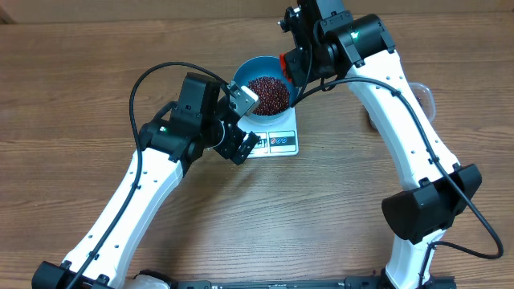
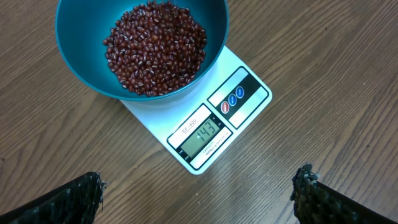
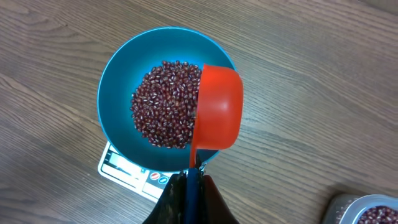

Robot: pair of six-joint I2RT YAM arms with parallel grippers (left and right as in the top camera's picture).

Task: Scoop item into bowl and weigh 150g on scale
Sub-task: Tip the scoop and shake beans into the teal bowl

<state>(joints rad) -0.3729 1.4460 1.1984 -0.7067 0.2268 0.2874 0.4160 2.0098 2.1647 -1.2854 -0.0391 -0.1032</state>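
Observation:
The blue bowl (image 1: 255, 64) stands on the white scale (image 1: 283, 141) and holds a heap of red-brown beans (image 1: 267, 95). In the left wrist view the scale (image 2: 217, 124) shows 143 on its display, with the bowl (image 2: 81, 56) and beans (image 2: 155, 46) above it. My left gripper (image 2: 199, 193) is open and empty over bare wood just in front of the scale. My right gripper (image 3: 194, 180) is shut on the blue handle of a red scoop (image 3: 217, 106). The scoop is tipped on its side over the bowl's (image 3: 118, 81) right rim, its inside hidden.
A clear tub (image 3: 367, 211) with more beans sits on the table to the right of the scale, partly behind the right arm (image 1: 401, 120). The left arm (image 1: 152, 160) reaches in from the lower left.

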